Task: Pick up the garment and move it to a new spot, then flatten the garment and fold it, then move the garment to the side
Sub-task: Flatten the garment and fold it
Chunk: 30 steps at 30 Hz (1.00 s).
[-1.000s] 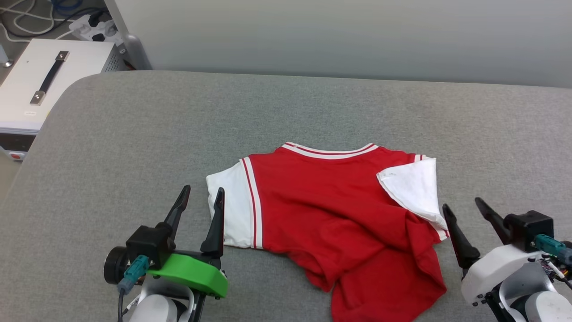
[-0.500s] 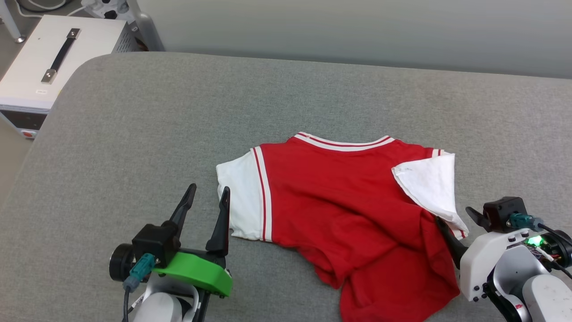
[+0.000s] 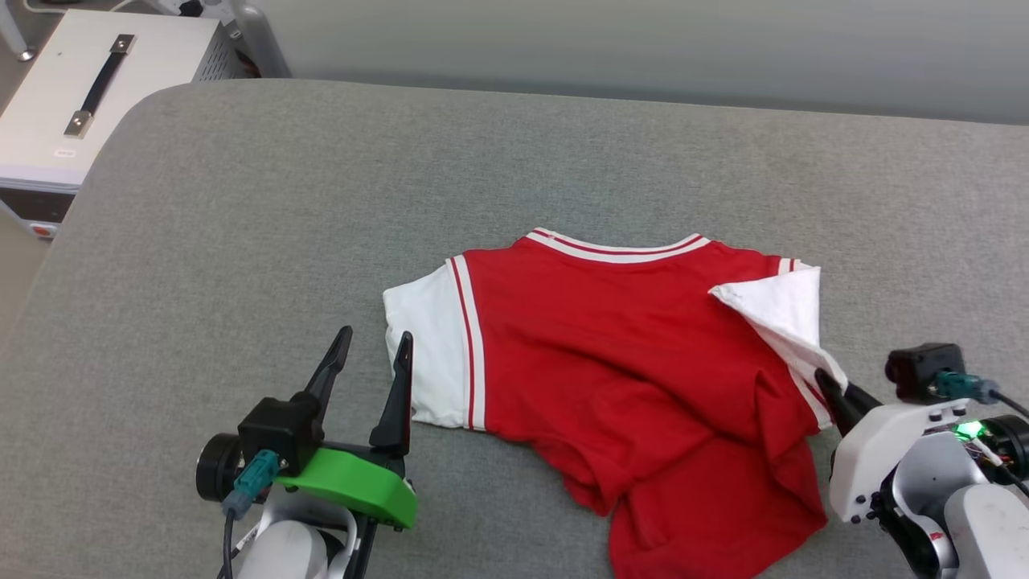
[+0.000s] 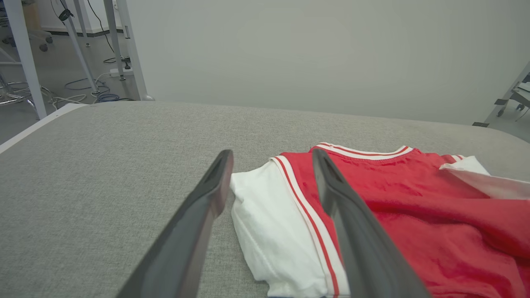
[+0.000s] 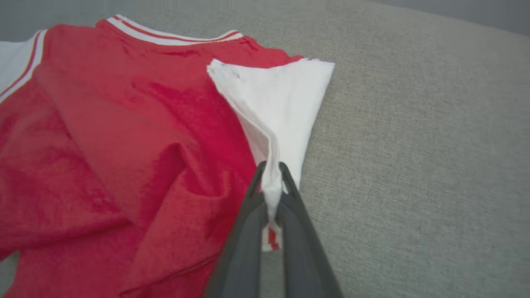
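garment: red tee, plain side up, on grey pad, right of centre; collar away from robot, lower part crumpled at near edge
right gripper: clamped on hem of white right sleeve; sleeve folded over the red body, pulled into a ridge
left gripper: jaws wide, holding nothing, just beside left sleeve; touching the cloth or not, can't tell
white box: off the pad, far left
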Motion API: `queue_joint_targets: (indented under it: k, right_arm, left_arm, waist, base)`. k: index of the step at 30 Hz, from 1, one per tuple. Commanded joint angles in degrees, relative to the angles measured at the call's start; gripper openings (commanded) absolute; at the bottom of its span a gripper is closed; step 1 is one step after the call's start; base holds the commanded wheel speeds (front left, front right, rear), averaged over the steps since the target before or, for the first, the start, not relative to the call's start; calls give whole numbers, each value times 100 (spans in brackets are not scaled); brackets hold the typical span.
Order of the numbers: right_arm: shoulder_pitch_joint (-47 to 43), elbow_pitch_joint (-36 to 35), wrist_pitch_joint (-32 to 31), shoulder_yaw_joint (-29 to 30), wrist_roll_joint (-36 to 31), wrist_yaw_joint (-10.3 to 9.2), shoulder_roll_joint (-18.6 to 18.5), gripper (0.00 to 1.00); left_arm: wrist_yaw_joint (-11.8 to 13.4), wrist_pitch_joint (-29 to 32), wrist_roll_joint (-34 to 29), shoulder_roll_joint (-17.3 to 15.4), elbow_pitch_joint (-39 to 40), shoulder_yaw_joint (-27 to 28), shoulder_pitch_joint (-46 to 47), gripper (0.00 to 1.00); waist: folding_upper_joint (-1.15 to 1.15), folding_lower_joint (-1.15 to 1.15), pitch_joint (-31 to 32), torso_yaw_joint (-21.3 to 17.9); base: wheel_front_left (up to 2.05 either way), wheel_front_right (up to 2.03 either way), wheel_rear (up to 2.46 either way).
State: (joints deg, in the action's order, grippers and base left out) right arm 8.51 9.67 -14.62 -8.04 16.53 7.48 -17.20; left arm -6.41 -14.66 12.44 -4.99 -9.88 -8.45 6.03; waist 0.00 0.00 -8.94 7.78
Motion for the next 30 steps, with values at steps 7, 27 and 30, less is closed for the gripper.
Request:
queue_joint_targets:
  k: [7, 27, 30]
  right_arm:
    - [-13, 98, 264, 1156, 644, 1, 631, 0]
    - [329, 1026, 616, 3235, 724, 1, 1430, 100]
    - [150, 624, 886, 2944, 359, 1, 1371, 100]
  left_arm:
    - [-60, -34, -88, 52, -56, 83, 84, 100]
    - [-98, -34, -93, 21, -328, 35, 106, 100]
    - [-100, -34, -82, 21, -344, 51, 71, 100]
  waist:
    - [0, 0, 136, -222]
    - [0, 0, 184, -446]
    - [0, 0, 316, -472]
  base:
    - [0, 0, 0]
    - [0, 0, 0]
    - [0, 0, 0]
